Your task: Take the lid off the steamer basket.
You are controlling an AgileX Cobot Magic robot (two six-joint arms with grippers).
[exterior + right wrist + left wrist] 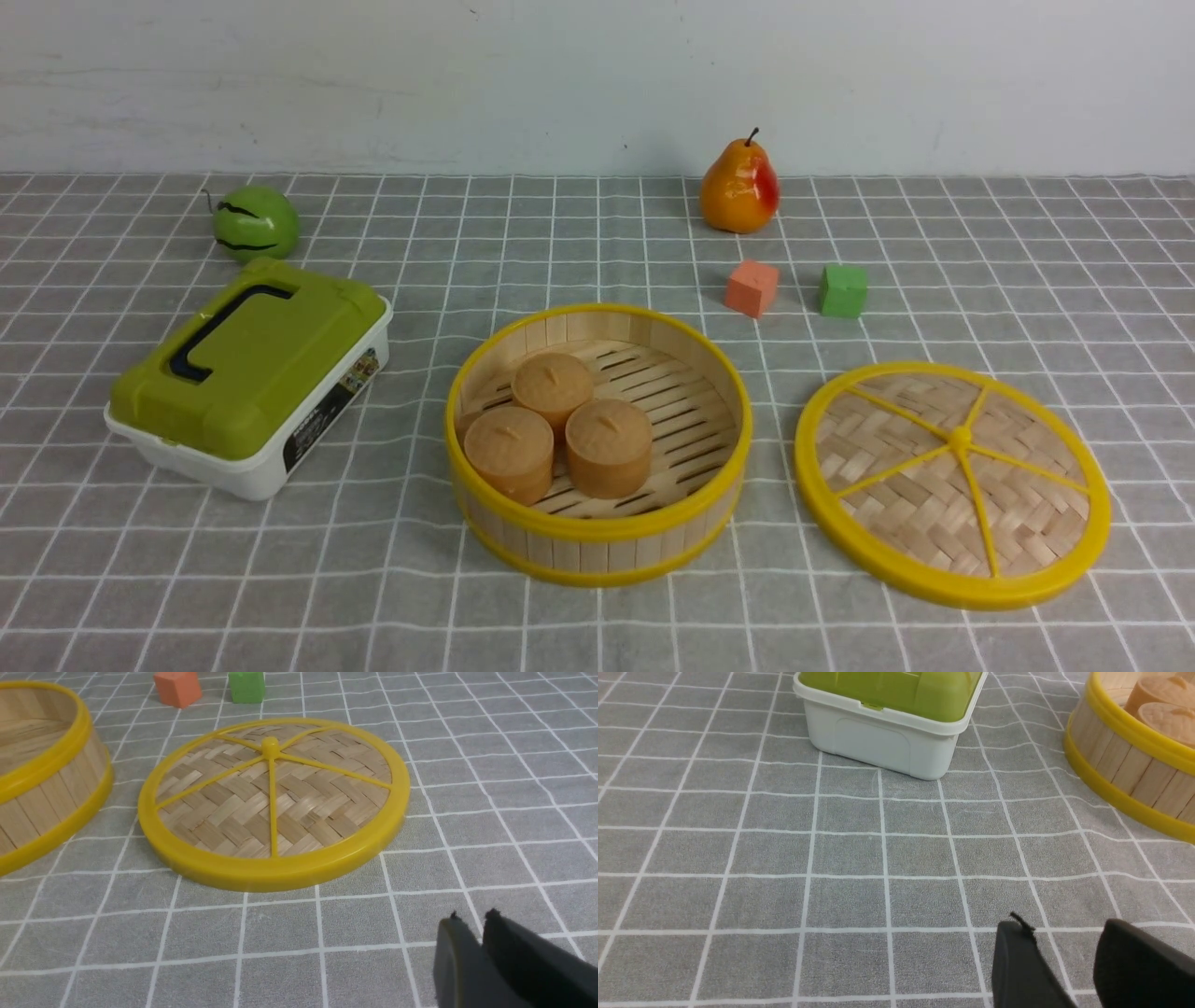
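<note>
The steamer basket (597, 537) stands open at the table's middle, with three tan round cakes (555, 434) inside. The lid (952, 481), woven bamboo with a yellow rim and spokes, lies flat on the cloth to the right of the basket, apart from it. It also shows in the right wrist view (273, 807), with the basket's wall (46, 798) beside it. No gripper shows in the front view. My left gripper (1064, 933) is open and empty above the bare cloth, near the basket (1125, 770). My right gripper (472, 919) is shut and empty, short of the lid.
A white box with an olive-green lid (247, 373) stands at the left and shows in the left wrist view (887, 723). A green melon (254, 222), a pear (739, 187), an orange cube (752, 287) and a green cube (842, 290) stand further back.
</note>
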